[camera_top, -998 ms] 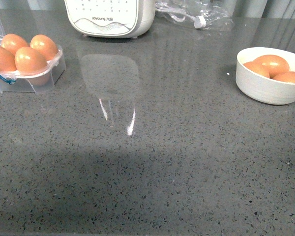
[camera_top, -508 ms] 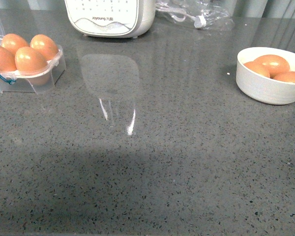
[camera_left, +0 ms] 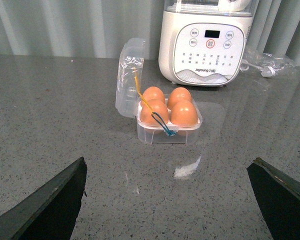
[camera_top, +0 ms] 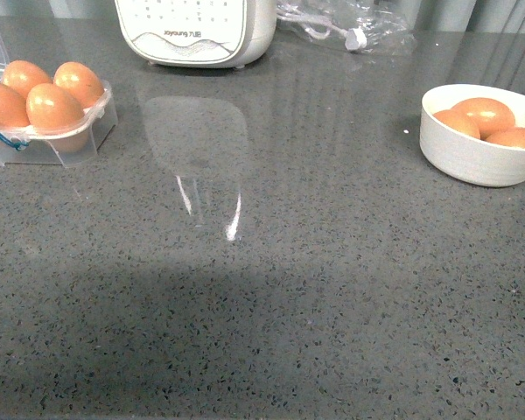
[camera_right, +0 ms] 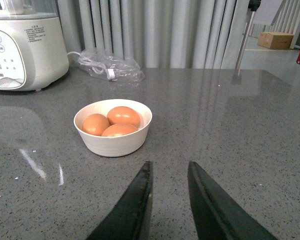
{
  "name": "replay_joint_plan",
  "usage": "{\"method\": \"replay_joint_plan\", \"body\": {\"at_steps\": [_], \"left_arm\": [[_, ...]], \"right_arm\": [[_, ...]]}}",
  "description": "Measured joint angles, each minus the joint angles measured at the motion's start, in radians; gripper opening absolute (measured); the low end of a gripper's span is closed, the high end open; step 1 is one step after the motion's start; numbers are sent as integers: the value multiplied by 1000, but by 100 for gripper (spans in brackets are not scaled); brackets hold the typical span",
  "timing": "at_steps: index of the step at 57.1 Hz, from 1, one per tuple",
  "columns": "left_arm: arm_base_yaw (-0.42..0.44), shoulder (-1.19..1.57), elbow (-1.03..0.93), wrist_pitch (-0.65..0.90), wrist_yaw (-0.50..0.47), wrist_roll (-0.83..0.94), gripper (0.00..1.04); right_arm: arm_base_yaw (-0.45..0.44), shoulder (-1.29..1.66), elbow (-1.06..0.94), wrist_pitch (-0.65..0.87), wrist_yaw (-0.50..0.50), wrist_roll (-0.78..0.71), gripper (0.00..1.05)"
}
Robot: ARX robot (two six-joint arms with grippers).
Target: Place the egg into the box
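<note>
The clear plastic box (camera_top: 48,131) stands at the far left of the grey counter with its lid up; its cups hold several orange-brown eggs (camera_top: 52,105). It also shows in the left wrist view (camera_left: 169,131), lid (camera_left: 129,75) open, a blue band across the front. More eggs (camera_top: 483,114) lie in a white bowl. My left gripper (camera_left: 167,167) is open and empty, well short of the box. My right gripper (camera_right: 170,170) is open and empty, just short of the bowl (camera_right: 113,139). Neither arm shows in the front view.
A white kitchen appliance (camera_top: 195,31) stands at the back, with a clear plastic bag (camera_top: 346,26) to its right. The white bowl (camera_top: 472,153) sits at the right edge. Curtains hang behind the counter (camera_right: 155,30).
</note>
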Motion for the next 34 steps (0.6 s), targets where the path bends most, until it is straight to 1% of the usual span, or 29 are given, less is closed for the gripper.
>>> {"method": "replay_joint_plan", "body": {"at_steps": [8, 10, 14, 21, 23, 25, 26, 30, 34], "left_arm": [[0, 0, 0, 0, 0, 0, 98], [0, 0, 0, 0, 0, 0, 98], [0, 0, 0, 0, 0, 0, 98], [0, 0, 0, 0, 0, 0, 98], [0, 0, 0, 0, 0, 0, 98], [0, 0, 0, 0, 0, 0, 98], [0, 0, 0, 0, 0, 0, 98], [0, 0, 0, 0, 0, 0, 98], [0, 0, 0, 0, 0, 0, 98]], "right_arm": [[0, 0, 0, 0, 0, 0, 49], [0, 0, 0, 0, 0, 0, 56], [0, 0, 0, 0, 0, 0, 65], [0, 0, 0, 0, 0, 0, 90], [0, 0, 0, 0, 0, 0, 95], [0, 0, 0, 0, 0, 1, 99], [0, 0, 0, 0, 0, 2, 99], [0, 0, 0, 0, 0, 3, 97], [0, 0, 0, 0, 0, 3, 97]]}}
